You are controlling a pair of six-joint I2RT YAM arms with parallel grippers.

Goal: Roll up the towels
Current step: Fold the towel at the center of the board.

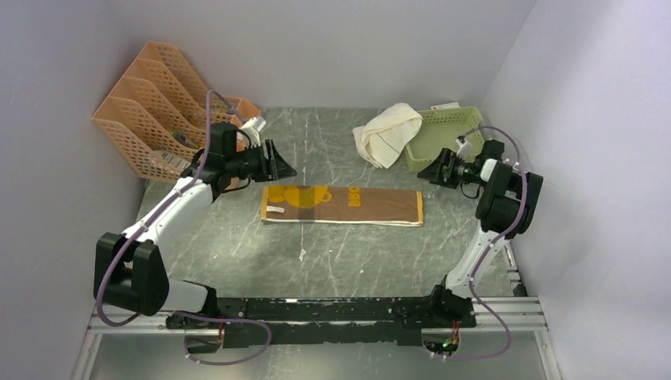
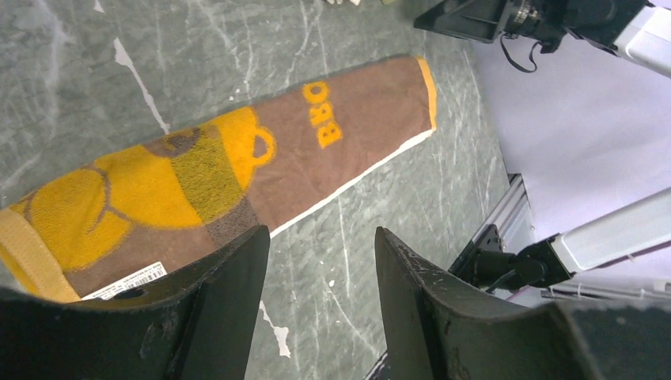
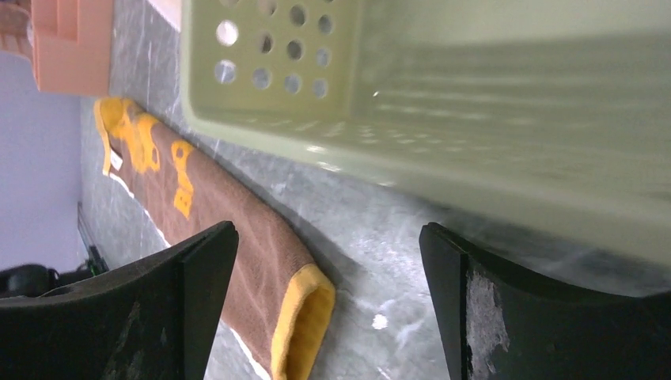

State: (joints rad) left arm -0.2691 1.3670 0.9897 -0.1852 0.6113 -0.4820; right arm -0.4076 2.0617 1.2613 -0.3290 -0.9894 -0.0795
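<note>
A brown and mustard-yellow towel (image 1: 342, 205) lies flat and folded into a long strip mid-table, also seen in the left wrist view (image 2: 237, 174) and the right wrist view (image 3: 237, 229). A cream-white towel (image 1: 386, 133) is bunched over the green basket's left rim. My left gripper (image 1: 278, 163) hovers open just beyond the strip's left end, nothing between its fingers (image 2: 237, 285). Open too, my right gripper (image 1: 434, 171) hangs off the strip's right end, by the basket, holding nothing.
A green perforated basket (image 1: 447, 136) stands at the back right, close above my right gripper (image 3: 328, 237) in the right wrist view (image 3: 443, 95). An orange file rack (image 1: 158, 107) fills the back left corner. Grey walls close in both sides.
</note>
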